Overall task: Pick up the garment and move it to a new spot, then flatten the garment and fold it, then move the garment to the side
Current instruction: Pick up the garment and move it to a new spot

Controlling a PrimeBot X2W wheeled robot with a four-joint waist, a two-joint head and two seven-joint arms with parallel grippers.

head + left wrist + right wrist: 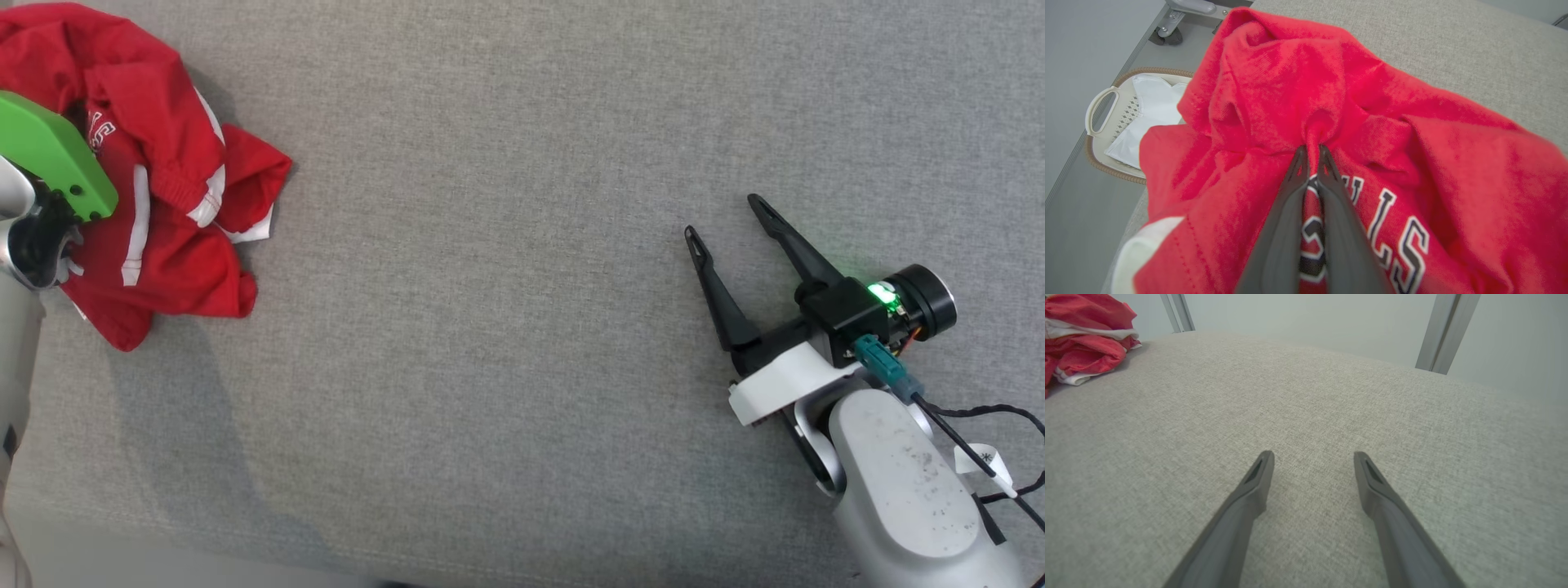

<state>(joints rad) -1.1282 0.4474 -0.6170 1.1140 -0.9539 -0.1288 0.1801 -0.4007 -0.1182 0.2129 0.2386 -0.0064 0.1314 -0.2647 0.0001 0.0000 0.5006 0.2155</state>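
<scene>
Left wrist view, up close: the left pincer (1312, 153) is clamped tight on one small ridge of the red garment (1274, 81), bunched at ten o'clock on the grey surface (490, 327). Thin pinch, big heap, so it could slip free on the lift, or drag off the edge toward the basket (1106, 122) at nine. Right pincer (724, 217), four o'clock, gapes wide, empty.
</scene>
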